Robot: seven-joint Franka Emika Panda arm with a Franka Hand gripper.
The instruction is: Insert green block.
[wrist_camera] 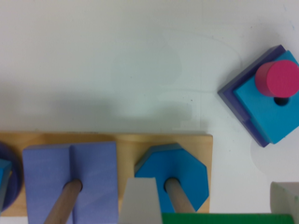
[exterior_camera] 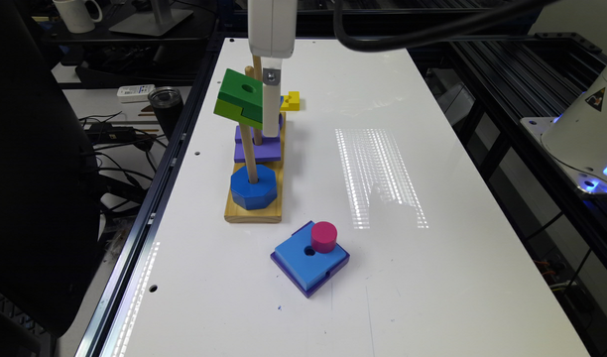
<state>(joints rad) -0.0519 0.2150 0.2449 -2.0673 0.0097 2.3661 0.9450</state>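
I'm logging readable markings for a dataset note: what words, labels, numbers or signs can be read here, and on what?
No legible words or numbers.
Warning triangle with a dark symbol, no text: on the white robot base at the exterior view's right.
White remote-like device beside the table: markings too small to read.
Green block, blue octagon: unmarked.

- We see the gripper (exterior_camera: 271, 106) hanging over the wooden base (exterior_camera: 254, 210), a white part reaching down beside the green block (exterior_camera: 240, 99).
- We see the green block tilted in the air, near the tops of the pegs (exterior_camera: 249, 153).
- We see a blue octagon (exterior_camera: 253, 187) seated on the nearest peg, a purple block (exterior_camera: 258, 146) on the next.
- We see a small yellow block (exterior_camera: 290, 101) on the white table (exterior_camera: 432, 148) beyond the base.
- We see a blue square block (exterior_camera: 309, 262) apart from the base, a pink cylinder (exterior_camera: 324, 237) standing on it.
- We see a mug (exterior_camera: 77, 14) and a dark tumbler (exterior_camera: 165, 106) off the table, at the exterior view's left.
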